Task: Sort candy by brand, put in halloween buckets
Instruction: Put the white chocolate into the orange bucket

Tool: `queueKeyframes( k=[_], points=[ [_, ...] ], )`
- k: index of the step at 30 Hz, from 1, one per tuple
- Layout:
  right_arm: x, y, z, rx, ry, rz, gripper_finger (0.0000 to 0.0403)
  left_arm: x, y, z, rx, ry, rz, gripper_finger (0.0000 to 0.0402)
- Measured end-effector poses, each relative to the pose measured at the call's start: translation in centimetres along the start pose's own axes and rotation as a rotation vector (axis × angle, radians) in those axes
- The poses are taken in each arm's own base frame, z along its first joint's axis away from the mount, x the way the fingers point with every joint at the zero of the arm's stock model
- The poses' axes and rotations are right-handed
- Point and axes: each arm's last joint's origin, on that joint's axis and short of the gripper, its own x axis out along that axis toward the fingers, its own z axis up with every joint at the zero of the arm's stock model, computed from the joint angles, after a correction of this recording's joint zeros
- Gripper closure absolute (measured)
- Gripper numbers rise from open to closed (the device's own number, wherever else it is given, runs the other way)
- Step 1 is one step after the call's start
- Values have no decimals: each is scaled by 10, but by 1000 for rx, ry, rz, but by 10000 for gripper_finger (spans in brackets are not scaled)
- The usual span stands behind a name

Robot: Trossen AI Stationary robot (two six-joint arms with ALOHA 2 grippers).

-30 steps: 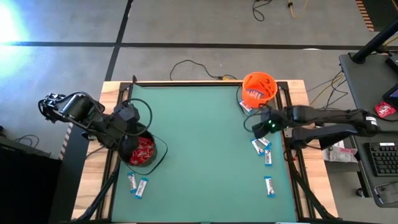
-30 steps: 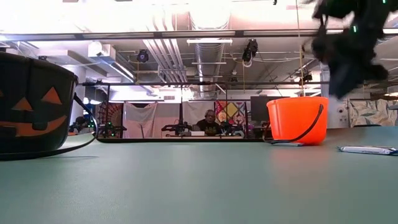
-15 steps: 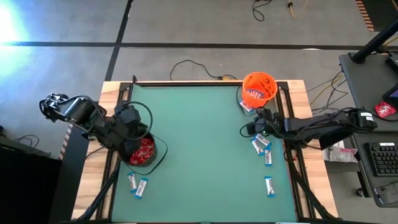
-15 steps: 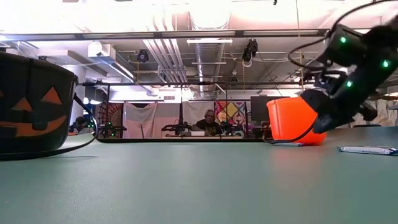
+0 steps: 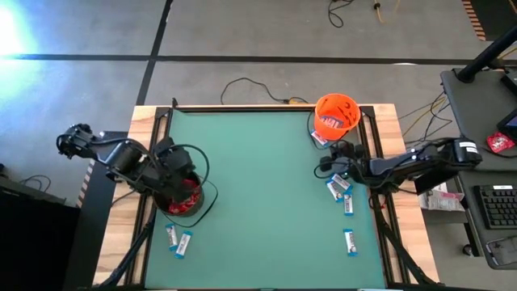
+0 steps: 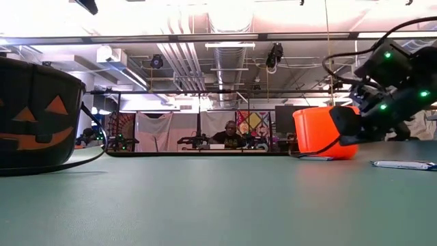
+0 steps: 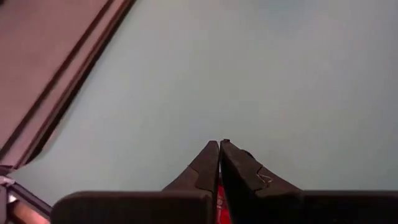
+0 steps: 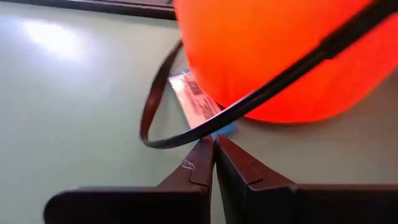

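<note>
The orange bucket (image 5: 337, 113) stands at the far right of the green mat, with white-and-blue bars inside. One more bar (image 8: 196, 99) lies at its foot under the drooping black handle (image 8: 186, 134). My right gripper (image 8: 213, 142) is shut and low, its tips at that bar's near end. The black bucket (image 5: 202, 198) with red packets (image 5: 188, 203) stands at the left. My left gripper (image 7: 219, 144) hangs shut over it. Loose bars lie on the mat at right (image 5: 339, 187) and near left (image 5: 178, 239). My right gripper's shut tips (image 8: 205, 155) come at the bar's blue end (image 8: 225, 129) almost level, from the table's right, just under the bucket's handle. I cannot tell whether they touch the bar or the handle.
Four more bars (image 5: 349, 241) lie along the mat's right side. The mat's raised black frame (image 5: 373, 137) runs close behind the right gripper. The wide middle of the mat (image 5: 258, 194) holds nothing. A person sits far off in the room (image 6: 231, 134).
My right gripper has dropped from above the mat down to the foot of the orange bucket and tipped from pointing steeply down to almost level. My left arm has sunk lower over the black bucket and covers more of it.
</note>
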Motion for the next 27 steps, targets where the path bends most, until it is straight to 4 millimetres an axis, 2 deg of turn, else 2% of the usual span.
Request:
queueKeyframes(
  k=[4, 9, 16, 22, 27],
  points=[
    [4, 4, 2, 0, -73, -22, 394, 7, 2, -4, -35, 10, 30, 402],
    [13, 9, 2, 9, -83, -47, 394, 9, 5, -8, -49, 20, 35, 402],
    [36, 25, 5, -13, -52, -127, 394, 4, 10, -8, -69, 6, 23, 402],
    [62, 34, -1, 12, 24, -198, 394, 1, 13, -9, -78, -4, 13, 402],
    [64, 44, -8, 37, 99, -219, 394, -2, 16, -10, -85, -9, 2, 402]
  ],
)
